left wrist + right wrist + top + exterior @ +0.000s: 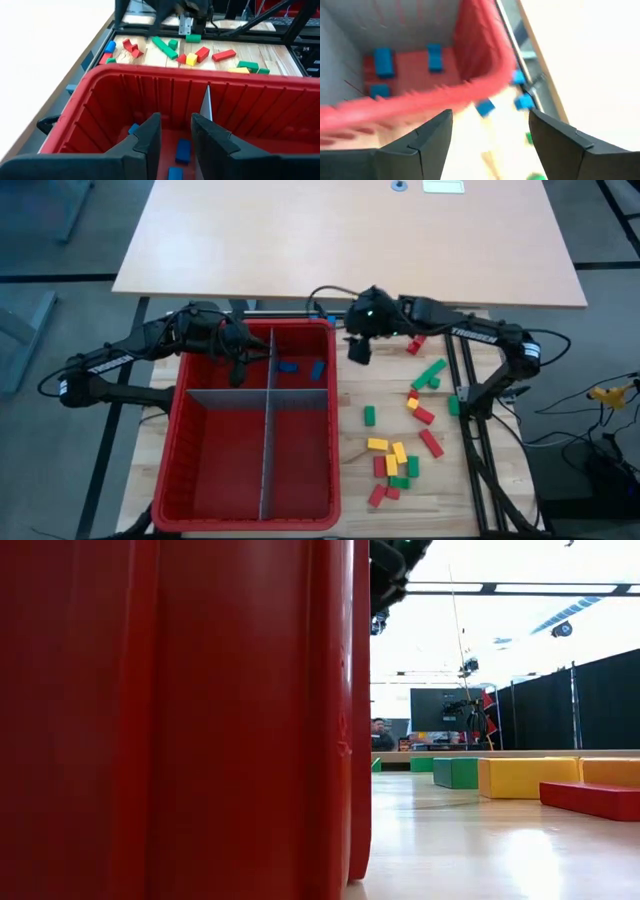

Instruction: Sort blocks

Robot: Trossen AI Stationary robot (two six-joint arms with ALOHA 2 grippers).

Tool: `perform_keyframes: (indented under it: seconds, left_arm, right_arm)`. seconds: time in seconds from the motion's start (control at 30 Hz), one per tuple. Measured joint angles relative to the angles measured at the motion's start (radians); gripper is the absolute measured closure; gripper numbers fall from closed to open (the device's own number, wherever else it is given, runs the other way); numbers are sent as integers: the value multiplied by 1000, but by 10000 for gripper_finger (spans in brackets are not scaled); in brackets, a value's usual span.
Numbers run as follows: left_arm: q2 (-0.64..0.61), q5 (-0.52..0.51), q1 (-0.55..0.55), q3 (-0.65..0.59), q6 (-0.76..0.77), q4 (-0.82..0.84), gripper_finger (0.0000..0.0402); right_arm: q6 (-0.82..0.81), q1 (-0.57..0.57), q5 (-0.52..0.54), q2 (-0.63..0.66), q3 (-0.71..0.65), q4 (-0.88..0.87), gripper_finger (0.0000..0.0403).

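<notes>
The red bin (255,430) has grey dividers, and blue blocks (288,366) lie in its far right compartment. More blocks (400,455) in red, green and yellow are scattered on the table right of the bin. My left gripper (176,135) hangs open inside the bin's far part, above a blue block (183,150) and touching nothing. My right gripper (490,130) stands wide open and empty just outside the bin's far right corner (358,350). A blue block (485,106) lies on the table beyond its fingers.
A pale tabletop (350,240) adjoins the far edge. The dark frame rails (470,430) and the right arm's base stand to the right of the loose blocks. The bin wall (180,720) fills the low view's left, with green, yellow and red blocks (528,777) to its right.
</notes>
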State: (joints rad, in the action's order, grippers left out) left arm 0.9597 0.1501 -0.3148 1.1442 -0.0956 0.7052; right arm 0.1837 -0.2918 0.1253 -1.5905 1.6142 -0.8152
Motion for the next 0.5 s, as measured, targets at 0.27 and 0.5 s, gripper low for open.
perform_keyframes:
  seconds: [0.27, 0.5]
  left_arm:
    - [0, 0, 0, 0, 0, -1, 311]
    - [0, 0, 0, 0, 0, -1, 313]
  right_arm:
    - [3, -151, -31, 73, -132, -15, 178]
    - [-1, -265, -121, 114, -362, 171, 172]
